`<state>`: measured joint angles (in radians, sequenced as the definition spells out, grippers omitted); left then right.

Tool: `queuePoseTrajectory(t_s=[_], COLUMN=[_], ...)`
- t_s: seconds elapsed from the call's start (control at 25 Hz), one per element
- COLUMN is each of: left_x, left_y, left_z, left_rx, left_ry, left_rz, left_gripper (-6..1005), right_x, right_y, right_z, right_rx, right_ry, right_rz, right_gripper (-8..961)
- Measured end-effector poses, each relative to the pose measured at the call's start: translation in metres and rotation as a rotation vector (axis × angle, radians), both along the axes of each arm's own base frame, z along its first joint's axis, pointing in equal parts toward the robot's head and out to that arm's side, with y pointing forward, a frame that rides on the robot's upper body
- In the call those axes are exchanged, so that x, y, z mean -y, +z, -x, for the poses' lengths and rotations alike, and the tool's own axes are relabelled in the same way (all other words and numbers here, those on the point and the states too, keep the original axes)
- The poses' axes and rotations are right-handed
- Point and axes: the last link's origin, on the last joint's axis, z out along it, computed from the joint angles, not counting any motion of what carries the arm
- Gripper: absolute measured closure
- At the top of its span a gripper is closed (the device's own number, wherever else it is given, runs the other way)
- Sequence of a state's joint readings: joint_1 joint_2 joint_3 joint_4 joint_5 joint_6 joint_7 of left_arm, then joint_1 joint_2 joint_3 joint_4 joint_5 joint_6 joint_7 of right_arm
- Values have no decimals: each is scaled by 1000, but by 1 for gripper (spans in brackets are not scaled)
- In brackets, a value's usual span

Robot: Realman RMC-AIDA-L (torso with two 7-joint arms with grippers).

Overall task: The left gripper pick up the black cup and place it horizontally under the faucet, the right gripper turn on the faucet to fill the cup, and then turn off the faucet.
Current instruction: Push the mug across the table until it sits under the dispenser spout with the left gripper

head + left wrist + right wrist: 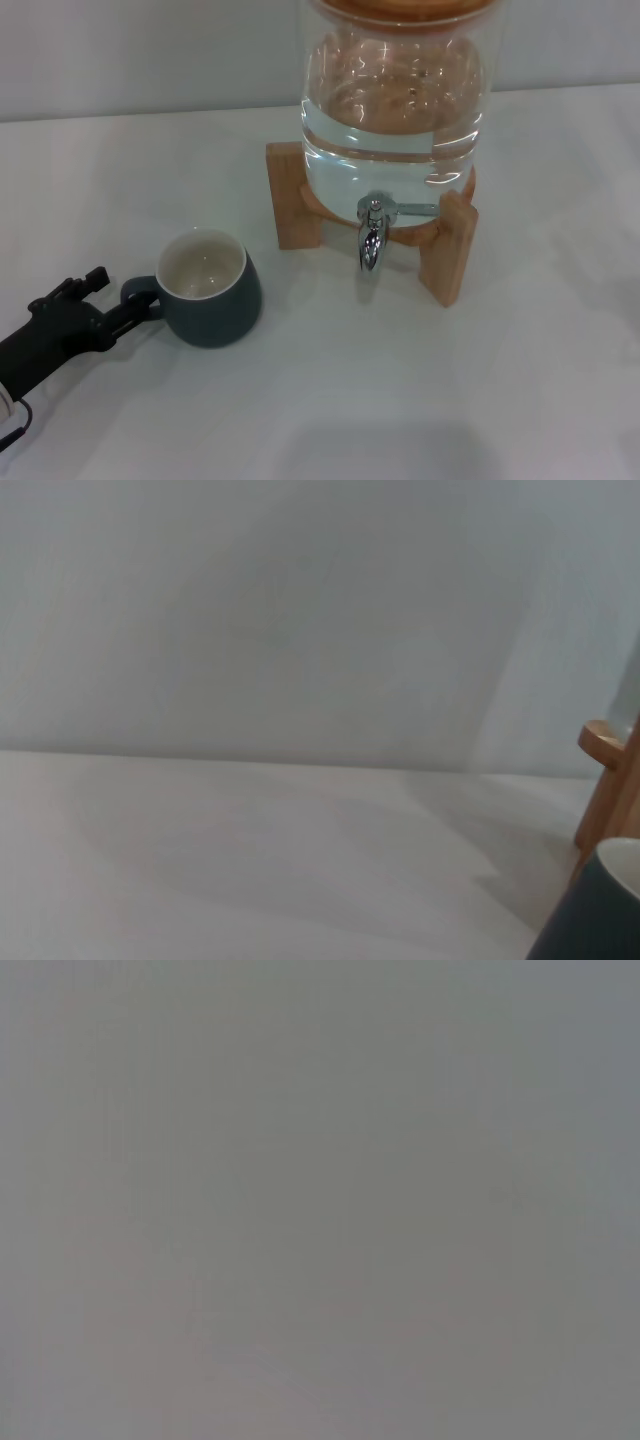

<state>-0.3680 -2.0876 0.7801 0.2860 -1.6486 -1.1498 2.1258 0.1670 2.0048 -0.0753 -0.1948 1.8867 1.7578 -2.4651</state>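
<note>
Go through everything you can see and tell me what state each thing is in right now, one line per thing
black cup: upright on the table, empty, not yet under the spout.
faucet: no water running from it.
glass jar: on its wooden stand, holding water, lid on.
left gripper: at the cup's handle, fingers seemingly around it.
right gripper: out of view.
</note>
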Motion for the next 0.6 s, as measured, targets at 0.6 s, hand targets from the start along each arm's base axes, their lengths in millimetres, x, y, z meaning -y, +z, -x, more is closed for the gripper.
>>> queuePoseTrajectory(t_s=[0.6], left_x=[-7], left_y=[-2], left_z=[-6], left_rx=[8], left_ry=[-9], left_rz=[-2], left_gripper=[441], right_x=[-8], right_y=[0], right_z=[2], right_rx=[-2], right_ry=[6], right_rz=[3], right_gripper=[111])
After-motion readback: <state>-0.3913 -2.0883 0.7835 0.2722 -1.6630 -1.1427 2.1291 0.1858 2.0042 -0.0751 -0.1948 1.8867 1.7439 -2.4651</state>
